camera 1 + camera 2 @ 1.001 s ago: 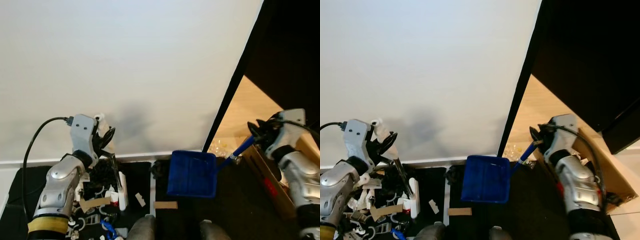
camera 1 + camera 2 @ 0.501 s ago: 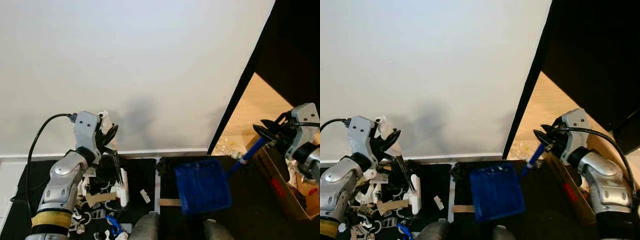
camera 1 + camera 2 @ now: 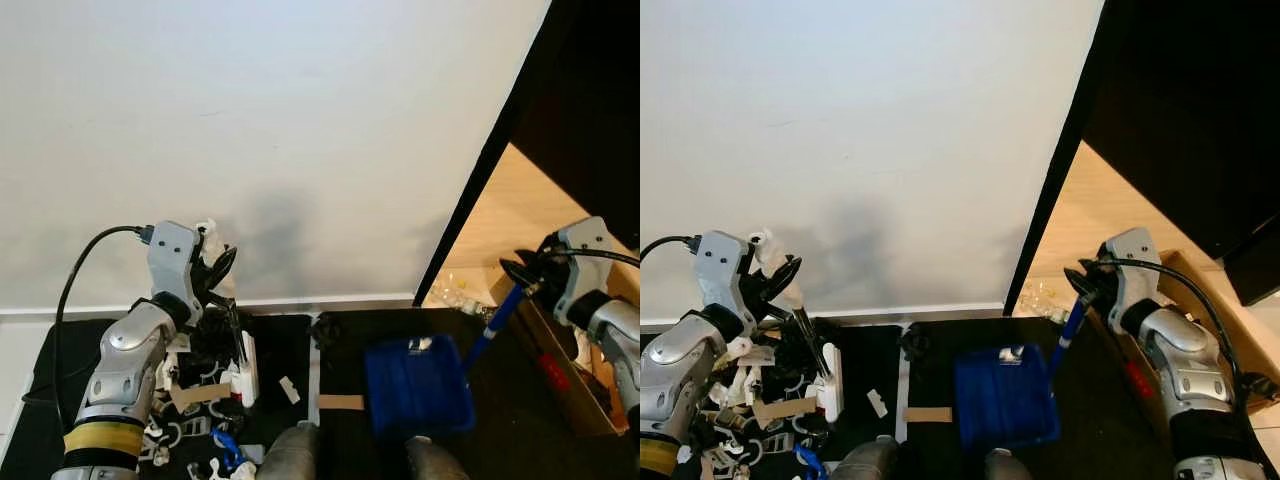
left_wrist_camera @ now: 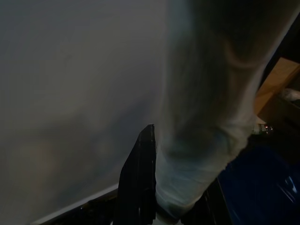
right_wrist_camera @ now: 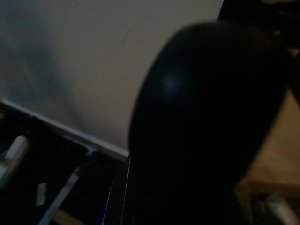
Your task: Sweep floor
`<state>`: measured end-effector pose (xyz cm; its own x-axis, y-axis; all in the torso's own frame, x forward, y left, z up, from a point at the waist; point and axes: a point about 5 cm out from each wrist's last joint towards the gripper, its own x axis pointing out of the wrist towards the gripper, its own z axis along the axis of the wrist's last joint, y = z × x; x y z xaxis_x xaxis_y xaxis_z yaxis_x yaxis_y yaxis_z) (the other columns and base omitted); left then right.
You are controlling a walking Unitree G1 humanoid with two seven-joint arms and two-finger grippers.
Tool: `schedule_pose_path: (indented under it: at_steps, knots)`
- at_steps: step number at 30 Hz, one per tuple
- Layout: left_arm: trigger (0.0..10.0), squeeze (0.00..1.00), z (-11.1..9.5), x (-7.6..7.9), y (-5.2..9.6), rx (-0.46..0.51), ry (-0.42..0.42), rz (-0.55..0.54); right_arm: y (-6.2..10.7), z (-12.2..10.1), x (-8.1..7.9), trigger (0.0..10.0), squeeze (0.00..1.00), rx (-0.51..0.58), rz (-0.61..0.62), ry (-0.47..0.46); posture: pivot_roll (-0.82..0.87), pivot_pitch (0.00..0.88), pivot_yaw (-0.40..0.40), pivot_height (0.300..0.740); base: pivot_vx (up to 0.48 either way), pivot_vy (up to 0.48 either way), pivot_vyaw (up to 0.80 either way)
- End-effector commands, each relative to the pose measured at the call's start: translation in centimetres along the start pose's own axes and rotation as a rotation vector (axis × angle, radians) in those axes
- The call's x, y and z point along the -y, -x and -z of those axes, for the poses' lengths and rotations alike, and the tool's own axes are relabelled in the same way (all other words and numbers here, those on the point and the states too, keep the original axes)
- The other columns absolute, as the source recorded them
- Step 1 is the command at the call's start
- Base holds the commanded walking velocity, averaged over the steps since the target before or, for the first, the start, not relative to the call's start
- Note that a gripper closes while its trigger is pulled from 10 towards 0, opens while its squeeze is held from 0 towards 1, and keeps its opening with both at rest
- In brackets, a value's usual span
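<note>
Head camera looked down at a white wall point(image 3: 280, 130) meeting a black floor mat point(image 3: 290, 345).

Right gripper point(image 3: 522, 278) sat at about 3 o'clock in the scene, its black fingers clamped on the upper end of the blue dustpan handle point(image 3: 498, 320). The handle sloped down toward 7 o'clock to the blue dustpan point(image 3: 418, 385), which lay on or just above the mat near 5 o'clock, just ahead of the robot's feet point(image 3: 290, 455). Whether the pan touched the floor could not be told. A small pale bit point(image 3: 418, 345) showed at the pan's far edge.

Left gripper point(image 3: 215, 275) was raised at about 9 o'clock, fingers closed around a white brush handle point(image 3: 206, 240); in the left wrist view the pale handle point(image 4: 211, 117) ran blurred beside one black finger point(image 4: 138, 183). Below this gripper, at 8 o'clock, lay a litter pile point(image 3: 200, 400) of white pieces, cardboard scraps and a blue bit.

A tan cardboard strip point(image 3: 341, 402) lay on the mat just left of the pan, a white scrap point(image 3: 289, 390) beside it.

At 4 o'clock stood a cardboard box point(image 3: 560, 375), beyond it a strip of wooden floor point(image 3: 500, 215) past a dark door edge point(image 3: 480, 175). The right wrist view was dark and mostly blocked.
</note>
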<state>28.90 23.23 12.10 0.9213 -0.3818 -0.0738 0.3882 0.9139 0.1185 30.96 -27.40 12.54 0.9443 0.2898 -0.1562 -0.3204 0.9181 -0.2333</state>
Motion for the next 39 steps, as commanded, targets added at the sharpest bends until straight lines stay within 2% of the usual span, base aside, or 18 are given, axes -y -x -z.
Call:
schedule_pose_path:
  at_steps: [1,6,12,15,19,21,25,31,33,39]
  knots:
    - [10.0,0.0,0.2,-0.3,0.5,-0.009,-0.018,-0.011,-0.2,0.0,-0.2,10.0,0.0,0.011,0.006,0.026,0.18,0.214,0.069,0.74,0.0,0.0,0.0]
    - [10.0,0.0,0.1,-0.5,0.3,-0.003,-0.016,-0.016,-0.9,0.0,-0.2,10.0,0.0,0.017,0.032,0.072,0.19,0.211,0.07,0.74,0.0,0.0,0.0]
    - [10.0,0.0,0.0,-0.5,0.2,0.013,-0.015,-0.027,-2.1,0.6,-1.4,10.0,0.0,0.004,0.051,0.096,0.19,0.21,0.075,0.74,0.0,0.0,0.0]
    - [10.0,0.0,-0.1,-0.5,0.2,0.022,-0.016,-0.032,-2.8,1.0,-1.9,10.0,0.0,-0.008,0.106,0.14,0.2,0.213,0.075,0.74,0.0,0.0,0.0]
    - [10.0,0.0,-0.2,-0.5,0.3,0.025,-0.017,-0.035,-3.1,0.9,-2.0,10.0,0.0,0.011,0.149,0.137,0.2,0.215,0.074,0.74,0.0,0.0,0.0]
    - [10.0,0.0,0.0,-0.5,0.5,0.013,-0.025,-0.036,-3.4,1.2,-2.6,10.0,0.0,0.017,0.124,0.09,0.2,0.216,0.073,0.74,0.0,0.0,0.0]
    - [10.0,0.0,0.2,-0.4,0.3,0.014,-0.046,-0.032,-3.6,1.5,-3.2,10.0,0.0,0.018,0.099,0.069,0.2,0.217,0.071,0.74,0.0,0.0,0.0]
    - [10.0,0.0,0.1,-0.7,-0.9,-0.006,-0.081,0.001,-4.3,1.2,-4.0,10.0,0.0,0.022,-0.003,0.028,0.19,0.222,0.071,0.74,0.0,0.0,0.0]
    - [10.0,0.0,-0.4,-1.1,-1.2,0.008,-0.088,0.001,-4.6,0.6,-4.0,10.0,0.0,0.041,-0.052,0.0,0.19,0.222,0.071,0.74,0.0,0.0,0.0]
    - [10.0,0.0,-0.7,-1.3,-1.4,0.025,-0.075,-0.013,-4.8,-0.7,-2.9,10.0,0.0,0.099,-0.037,-0.06,0.19,0.22,0.069,0.74,0.0,0.0,0.0]
